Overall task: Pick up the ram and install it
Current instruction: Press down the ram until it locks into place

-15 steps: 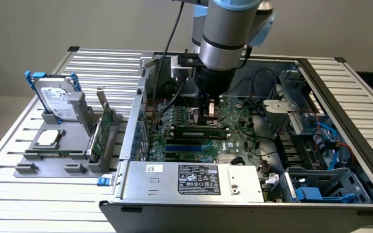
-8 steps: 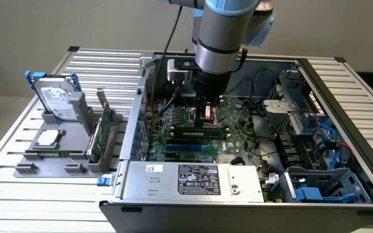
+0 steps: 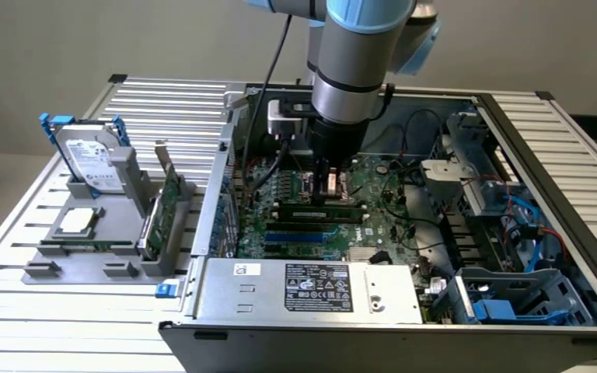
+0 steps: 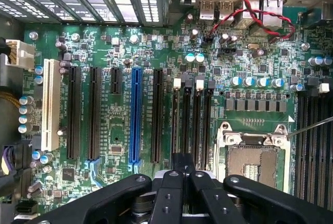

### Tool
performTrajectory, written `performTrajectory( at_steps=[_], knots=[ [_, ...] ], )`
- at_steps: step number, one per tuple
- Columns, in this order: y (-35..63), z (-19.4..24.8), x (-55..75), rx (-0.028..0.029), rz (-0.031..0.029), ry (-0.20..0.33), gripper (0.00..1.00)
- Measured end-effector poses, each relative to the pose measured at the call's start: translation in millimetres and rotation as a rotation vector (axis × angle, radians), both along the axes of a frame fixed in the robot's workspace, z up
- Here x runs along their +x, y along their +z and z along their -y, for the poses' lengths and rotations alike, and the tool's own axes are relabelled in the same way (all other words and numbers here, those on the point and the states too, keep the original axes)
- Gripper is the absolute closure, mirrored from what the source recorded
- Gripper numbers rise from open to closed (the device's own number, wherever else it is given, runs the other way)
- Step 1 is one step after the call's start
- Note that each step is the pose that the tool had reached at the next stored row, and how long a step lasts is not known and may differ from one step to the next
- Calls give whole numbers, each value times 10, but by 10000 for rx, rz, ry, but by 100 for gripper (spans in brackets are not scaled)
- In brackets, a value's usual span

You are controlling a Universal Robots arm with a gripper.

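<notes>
The ram (image 3: pixel 301 210), a long thin green stick with black chips, stands on edge along a memory slot on the motherboard (image 3: pixel 382 225) inside the open computer case. My gripper (image 3: pixel 329 197) reaches straight down onto the stick's middle, its fingers closed on nothing. In the wrist view the gripper (image 4: pixel 182 162) has its two black fingers (image 4: pixel 167 195) drawn together right over the row of black memory slots (image 4: pixel 197 122) with white latches, beside the CPU socket (image 4: pixel 255 164). The stick is seen edge-on there and is hard to tell from the slots.
A grey holder (image 3: pixel 81 260) at the exterior view's left carries a silver hard drive with blue rails (image 3: pixel 86 159), a broad green expansion card (image 3: pixel 164 208) and a CPU (image 3: pixel 75 221). Around the gripper are the case walls, the power supply (image 3: pixel 309 286), drive cages (image 3: pixel 465 167) and loose cables (image 3: pixel 532 221).
</notes>
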State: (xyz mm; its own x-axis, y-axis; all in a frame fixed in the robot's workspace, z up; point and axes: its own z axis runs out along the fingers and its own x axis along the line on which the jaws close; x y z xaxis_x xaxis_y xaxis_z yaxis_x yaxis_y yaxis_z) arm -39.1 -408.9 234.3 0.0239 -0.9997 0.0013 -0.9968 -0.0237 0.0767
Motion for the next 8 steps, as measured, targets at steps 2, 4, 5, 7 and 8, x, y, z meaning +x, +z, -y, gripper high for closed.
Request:
performTrajectory(
  at_steps=[2,4,5,7,8],
  knots=[
    [-10,0,0,0,0,0,89],
    [-17,0,0,-1,-1,0,89],
    [-20,0,0,-1,-1,0,89],
    [-27,0,0,-1,0,0,89],
    [-30,0,0,-1,0,0,89]
  ],
)
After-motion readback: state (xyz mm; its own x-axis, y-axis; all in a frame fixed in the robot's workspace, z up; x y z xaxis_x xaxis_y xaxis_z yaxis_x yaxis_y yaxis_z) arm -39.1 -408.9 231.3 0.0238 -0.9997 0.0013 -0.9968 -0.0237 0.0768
